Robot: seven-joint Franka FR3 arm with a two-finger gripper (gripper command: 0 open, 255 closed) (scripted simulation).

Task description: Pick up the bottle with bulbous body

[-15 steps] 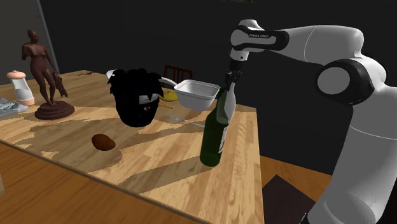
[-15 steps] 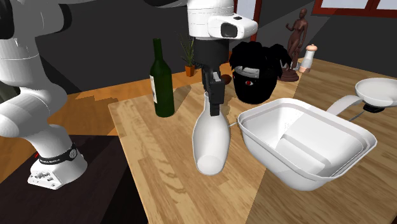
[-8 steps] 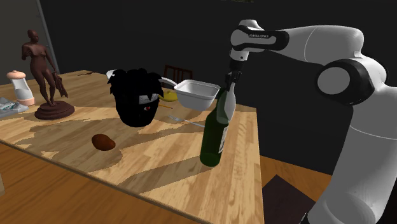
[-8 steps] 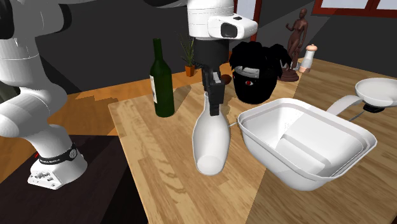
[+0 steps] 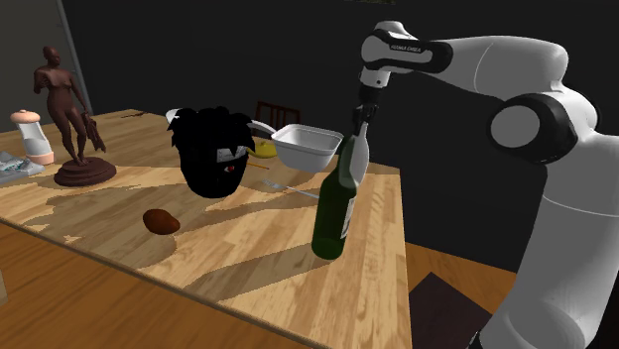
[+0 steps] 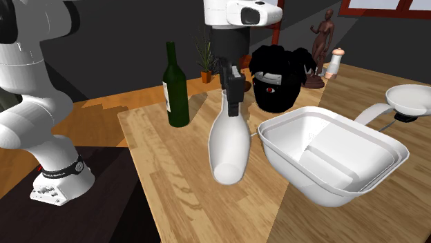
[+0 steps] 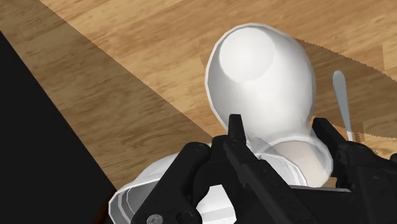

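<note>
The arm has risen a little, and the pincer (image 6: 233,103) has carried the white bulbous bottle (image 6: 228,148) higher with it. The pincer is closed on the bottle's narrow neck, one black finger (image 7: 238,137) on each side of it. The rounded body hangs directly below the fingers, tilted so that its flat base shows, and it appears clear of the wooden tabletop (image 6: 173,179). In the second exterior view the bottle hangs just left of a white basin (image 6: 331,162). A dark green bottle (image 6: 175,86) stands upright farther left and farther back, well apart from it. In the shoulder view the pincer (image 5: 363,117) is above that green bottle (image 5: 335,198), and the white bottle (image 5: 359,149) is partly hidden behind it.
</note>
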